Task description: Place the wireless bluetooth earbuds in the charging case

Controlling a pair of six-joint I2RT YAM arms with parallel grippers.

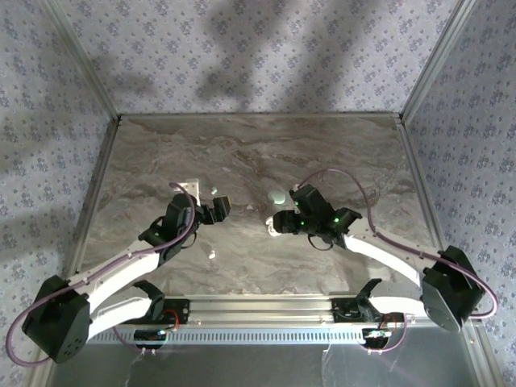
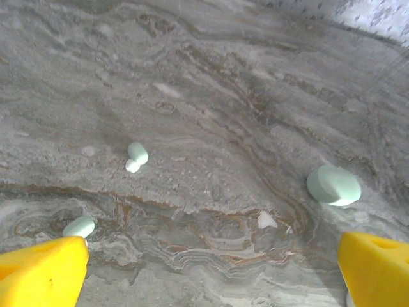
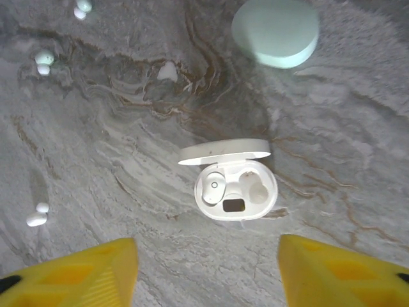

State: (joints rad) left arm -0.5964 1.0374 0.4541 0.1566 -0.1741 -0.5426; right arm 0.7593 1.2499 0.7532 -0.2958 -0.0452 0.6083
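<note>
The charging case lies open on the marble table at the middle of the right wrist view, its lid raised toward the top of the frame; one earbud sits in the left well; the right well is bare; a small dark rectangle marks the near rim, too small to tell whether it carries writing. The right gripper hangs below the case in the frame, its yellow fingers spread apart with nothing between them, the case clear of both. A closed oval case rests at the upper right, apart from the open one; loose earbuds lie at the lower left and upper left, bare marble between.

In the left wrist view the left gripper stands wide and holds nothing; a loose bud lies just beside the fingertip at lower left; another bud lies left of centre.

From above, the grippers face each other near the table's middle; metal rails edge the table against patterned walls; broad bare marble runs to the far edge.
</note>
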